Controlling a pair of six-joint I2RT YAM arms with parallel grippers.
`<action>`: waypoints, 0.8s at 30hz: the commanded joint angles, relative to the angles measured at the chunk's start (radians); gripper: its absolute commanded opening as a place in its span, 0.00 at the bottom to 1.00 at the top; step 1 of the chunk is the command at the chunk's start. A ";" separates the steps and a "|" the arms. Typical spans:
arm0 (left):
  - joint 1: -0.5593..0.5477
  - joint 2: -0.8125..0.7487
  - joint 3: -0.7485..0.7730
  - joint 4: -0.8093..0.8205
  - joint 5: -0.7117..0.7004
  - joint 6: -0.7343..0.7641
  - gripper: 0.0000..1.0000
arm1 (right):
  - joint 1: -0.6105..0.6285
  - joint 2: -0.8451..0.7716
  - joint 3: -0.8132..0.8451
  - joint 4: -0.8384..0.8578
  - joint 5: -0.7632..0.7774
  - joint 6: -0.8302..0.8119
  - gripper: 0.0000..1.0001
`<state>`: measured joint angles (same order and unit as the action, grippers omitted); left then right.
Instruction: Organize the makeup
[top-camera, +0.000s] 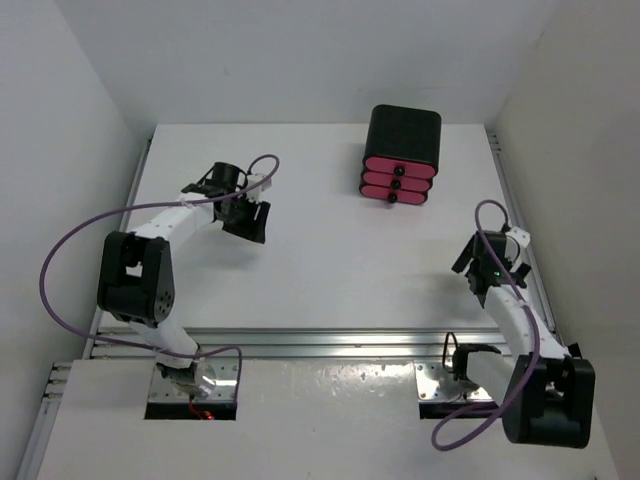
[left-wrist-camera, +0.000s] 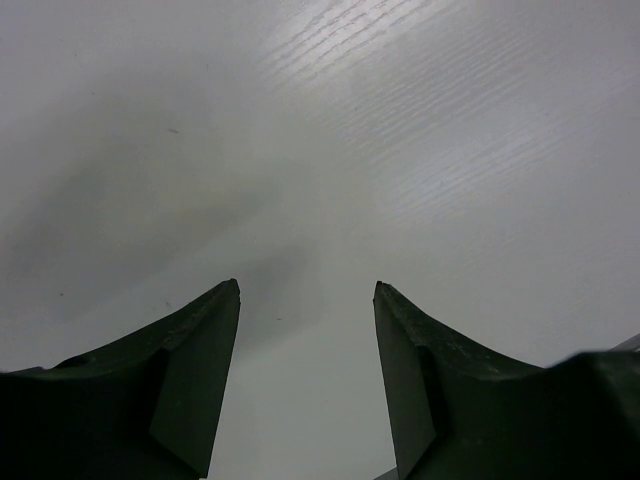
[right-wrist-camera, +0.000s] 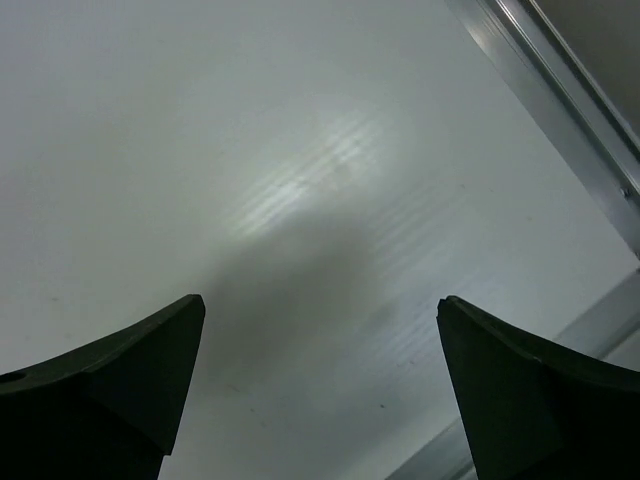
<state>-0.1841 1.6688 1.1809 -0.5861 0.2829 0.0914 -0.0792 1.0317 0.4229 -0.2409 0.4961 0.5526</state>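
Note:
No makeup shows in any view; the palettes, tube, sticks and brushes are out of sight. My left gripper (top-camera: 250, 222) hangs open and empty over the white table at the left; in the left wrist view (left-wrist-camera: 307, 290) only bare table lies between its fingers. My right gripper (top-camera: 478, 270) is open and empty near the table's right edge; the right wrist view (right-wrist-camera: 320, 305) shows bare table between its wide-spread fingers.
A black box with three pink drawers (top-camera: 400, 155), all shut, stands at the back centre-right. An aluminium rail (right-wrist-camera: 560, 110) runs along the table's right edge. White walls enclose the table on the left, back and right.

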 joint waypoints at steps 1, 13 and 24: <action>-0.032 0.015 0.005 0.045 0.025 -0.111 0.61 | -0.091 -0.042 0.019 -0.162 -0.129 0.078 1.00; -0.104 0.058 0.025 0.089 -0.008 -0.133 0.61 | -0.123 -0.162 -0.016 -0.167 -0.136 0.089 1.00; -0.115 0.029 0.005 0.089 -0.027 -0.133 0.61 | -0.122 -0.205 -0.027 -0.173 -0.122 0.096 1.00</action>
